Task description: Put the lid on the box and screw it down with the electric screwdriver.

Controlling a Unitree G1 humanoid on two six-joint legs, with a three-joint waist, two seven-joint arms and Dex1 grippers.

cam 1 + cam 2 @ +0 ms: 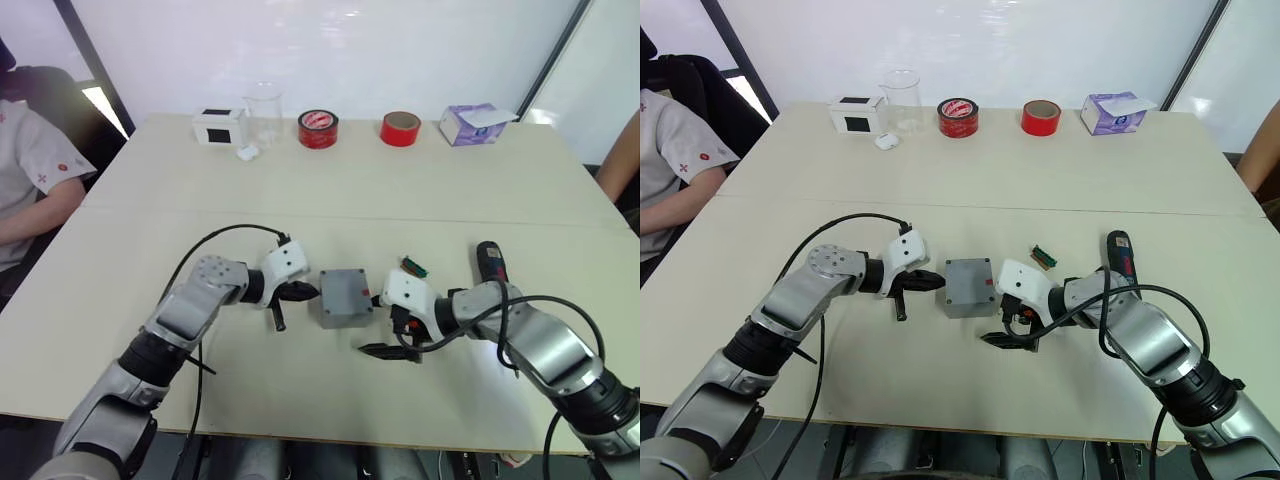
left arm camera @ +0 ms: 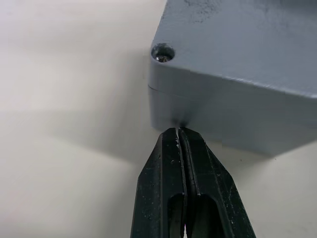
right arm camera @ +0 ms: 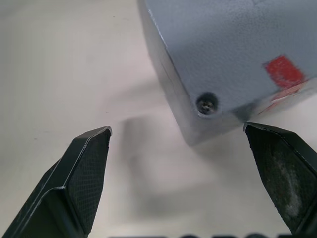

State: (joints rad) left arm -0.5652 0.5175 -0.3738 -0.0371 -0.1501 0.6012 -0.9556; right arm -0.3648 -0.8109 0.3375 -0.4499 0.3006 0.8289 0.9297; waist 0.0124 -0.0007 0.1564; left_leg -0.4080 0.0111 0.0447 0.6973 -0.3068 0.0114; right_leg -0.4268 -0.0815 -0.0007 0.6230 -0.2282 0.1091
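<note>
Between the two tools, at mid-surface, sits the box (image 1: 346, 297) with the lid (image 3: 233, 44) seated on top. Left tool (image 2: 179, 131): fingers pressed together, tips touching the box's side wall below a corner screw hole. Right tool (image 3: 178, 136): fingers spread wide, just beside the corner bearing the red mark. The electric screwdriver (image 1: 491, 262) lies beside the right arm. No legible writing.
</note>
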